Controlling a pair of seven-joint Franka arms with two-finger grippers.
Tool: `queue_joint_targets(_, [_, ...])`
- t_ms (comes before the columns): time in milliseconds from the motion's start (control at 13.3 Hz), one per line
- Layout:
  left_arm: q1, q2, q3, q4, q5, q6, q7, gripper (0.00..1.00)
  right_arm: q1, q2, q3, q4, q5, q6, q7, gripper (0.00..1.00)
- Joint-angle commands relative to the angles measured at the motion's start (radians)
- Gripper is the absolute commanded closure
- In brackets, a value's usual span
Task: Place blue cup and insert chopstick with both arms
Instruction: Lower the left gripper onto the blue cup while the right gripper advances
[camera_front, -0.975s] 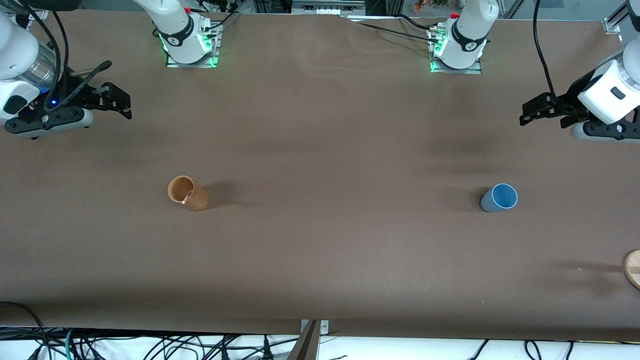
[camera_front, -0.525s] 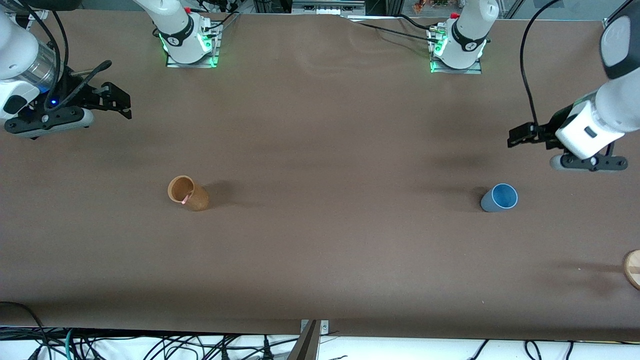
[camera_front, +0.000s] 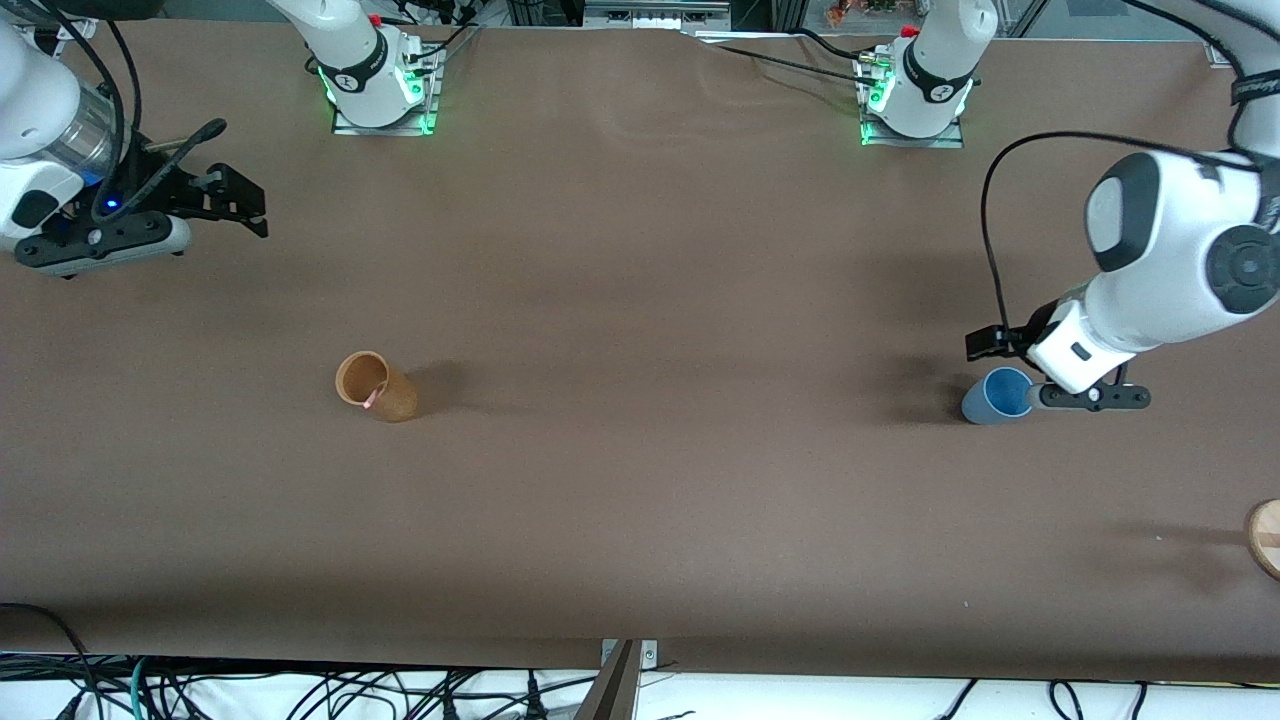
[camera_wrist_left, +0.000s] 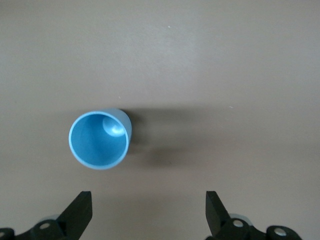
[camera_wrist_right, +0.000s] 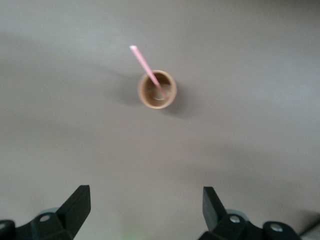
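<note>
Looking like early days: both the left gripper over the blue cup and the waiting right gripper gape empty, the chopstick sitting in the tan cup.

Upright tan-brown cup on brown table; wooden disc at edge.

The blue cup is being seen upright and empty on the tabletop toward the left arm's end, while the pink chopstick is being propped aslant inside the tan-brown cup.
</note>
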Motion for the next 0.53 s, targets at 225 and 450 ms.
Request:
queue_joint_targets(225, [-0.014, 0.029, 0.011, -0.121, 0.046, 0.222, -0.001, 0.00, -0.006, 0.068, -0.010, 0.034, 0.071, 0.009, -0.007, 0.00])
queue_joint_targets(450, [-0.012, 0.058, 0.014, -0.123, 0.046, 0.263, -0.001, 0.00, 0.004, 0.102, -0.008, 0.041, 0.059, 0.005, -0.010, 0.00])
